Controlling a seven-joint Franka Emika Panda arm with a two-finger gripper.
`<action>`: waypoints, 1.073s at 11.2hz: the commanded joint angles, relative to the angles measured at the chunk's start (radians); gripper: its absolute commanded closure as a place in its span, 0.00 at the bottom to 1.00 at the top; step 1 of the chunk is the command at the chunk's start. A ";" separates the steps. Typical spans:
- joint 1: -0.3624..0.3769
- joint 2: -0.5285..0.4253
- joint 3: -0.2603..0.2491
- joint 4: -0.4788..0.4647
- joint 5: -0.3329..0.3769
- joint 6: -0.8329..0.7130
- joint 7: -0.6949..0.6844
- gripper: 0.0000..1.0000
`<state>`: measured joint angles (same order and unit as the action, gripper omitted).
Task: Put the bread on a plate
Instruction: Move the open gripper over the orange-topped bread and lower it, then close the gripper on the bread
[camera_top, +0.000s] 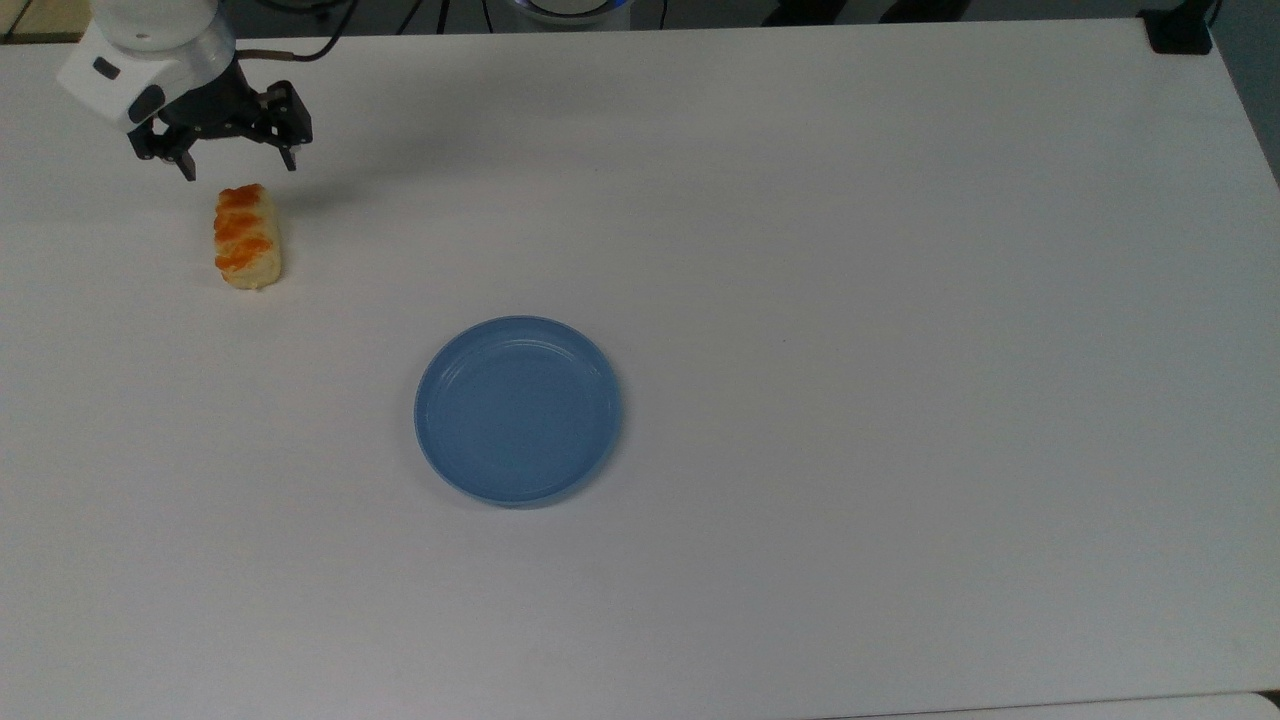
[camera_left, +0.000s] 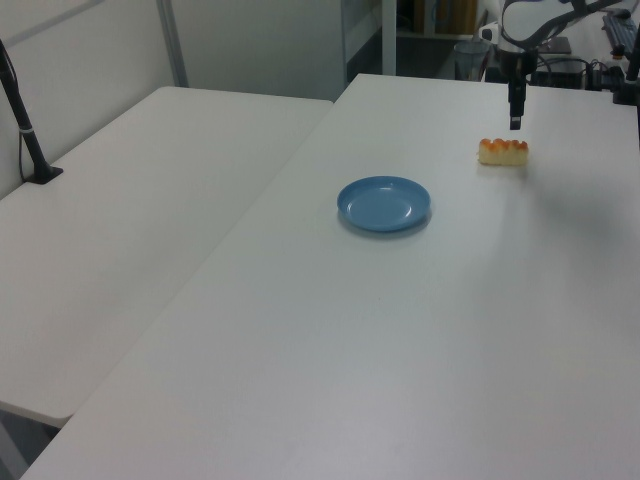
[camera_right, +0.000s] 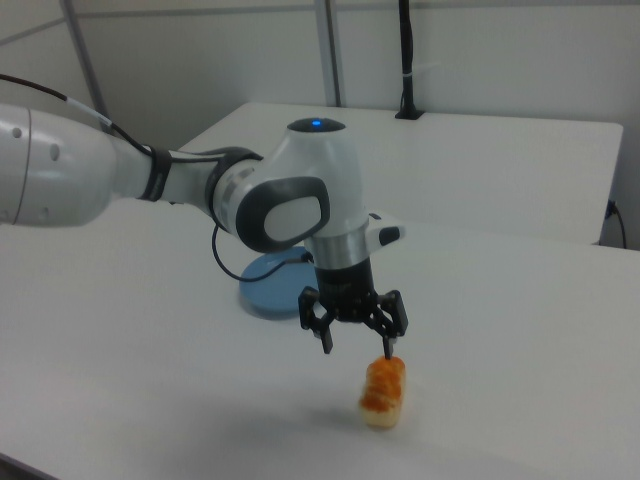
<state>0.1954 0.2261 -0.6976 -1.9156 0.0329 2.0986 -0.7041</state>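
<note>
Spread black fingers (camera_top: 185, 165) above braided bread (camera_top: 246, 236)

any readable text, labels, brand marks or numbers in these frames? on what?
None can be read.
The bread: no label, only its orange-brown braided top.
The plate: plain blue, no print.
The gripper, fingers open above the bread: no legible marking; the arm's white shell has a small blue light, no lettering.
The table: bare white, no signs.

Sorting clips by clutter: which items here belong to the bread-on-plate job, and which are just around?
Job:
bread, lying on the table
blue plate, empty
gripper, open above the bread

Around:
white table
second table
black post
</note>
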 joint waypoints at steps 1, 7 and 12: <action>0.003 0.073 -0.033 -0.060 -0.007 0.142 -0.058 0.00; -0.001 0.177 -0.030 -0.053 0.013 0.236 -0.098 0.00; -0.001 0.202 -0.020 -0.048 0.067 0.262 -0.091 0.37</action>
<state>0.1879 0.4136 -0.7146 -1.9628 0.0737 2.3310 -0.7822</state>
